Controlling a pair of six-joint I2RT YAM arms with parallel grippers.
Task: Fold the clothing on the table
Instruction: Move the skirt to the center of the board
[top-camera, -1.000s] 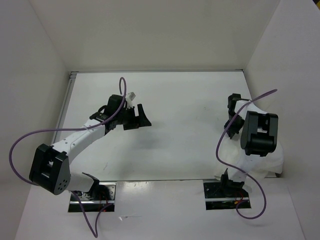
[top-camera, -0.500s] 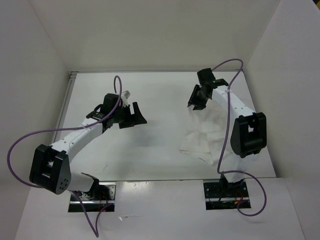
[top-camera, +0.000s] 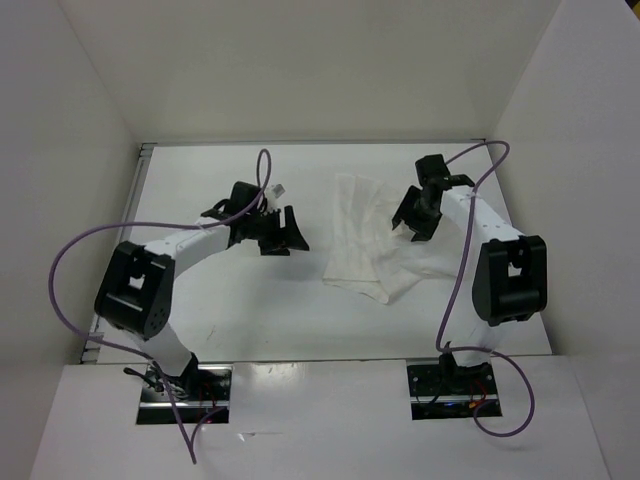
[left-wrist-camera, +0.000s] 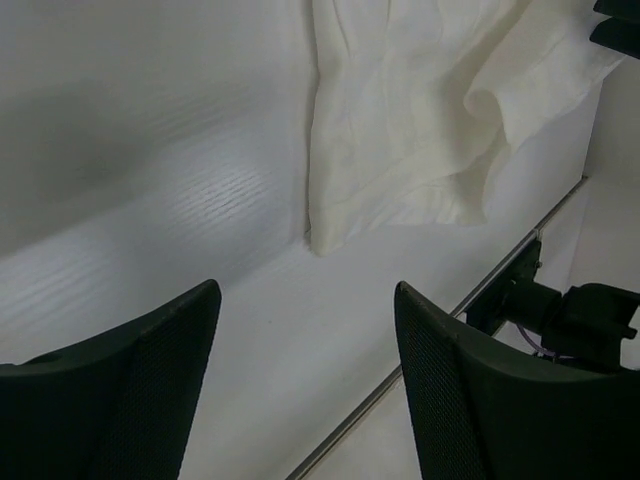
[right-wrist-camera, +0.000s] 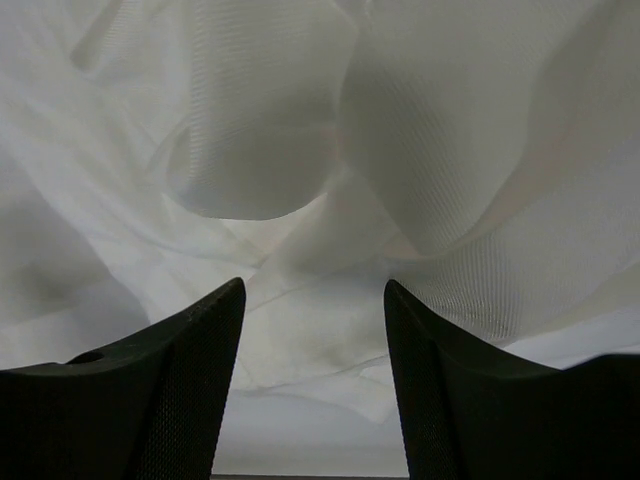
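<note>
Jaws of the left gripper (left-wrist-camera: 305, 292) stand spread wide with nothing between them, above bare table (top-camera: 250, 320) just left of the clothing (top-camera: 365, 240). The right gripper (top-camera: 412, 218) is spread too, poised over the clothing's right part; rumpled fabric fills its wrist view beyond the jaws, none of it visibly pinched, and whether they touch it I cannot tell. The clothing lies right of the table's centre, between the two grippers: white, finely woven, flatter along its left side, bunched into soft folds and ridges toward the right.
</note>
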